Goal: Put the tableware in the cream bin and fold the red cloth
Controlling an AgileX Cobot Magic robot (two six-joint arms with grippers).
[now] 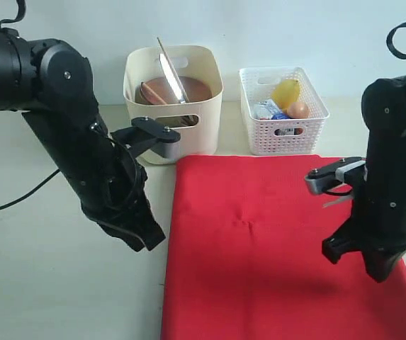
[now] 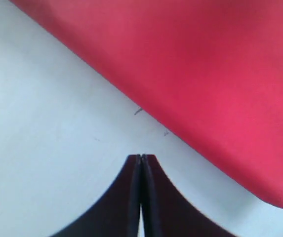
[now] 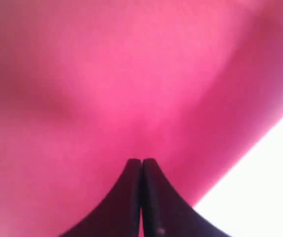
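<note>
The red cloth (image 1: pixel 280 248) lies flat on the table at the front right, with faint creases near its middle. Its edge and one corner show in the left wrist view (image 2: pixel 205 74), and it fills most of the right wrist view (image 3: pixel 106 74). The cream bin (image 1: pixel 178 134) stands at the back and holds a round brown plate (image 1: pixel 181 88), a silver knife (image 1: pixel 171 71) and a long wooden stick leaning upright. My left gripper (image 1: pixel 149 241) hovers shut and empty over bare table just left of the cloth. Over the cloth's right part, my right gripper (image 1: pixel 380 273) is shut and empty.
A white lattice basket (image 1: pixel 284 131) with a lemon (image 1: pixel 286 92), an egg (image 1: pixel 298 110) and a small packet stands right of the bin. A black cable runs across the table at the far left (image 1: pixel 11 202). The wall is close behind.
</note>
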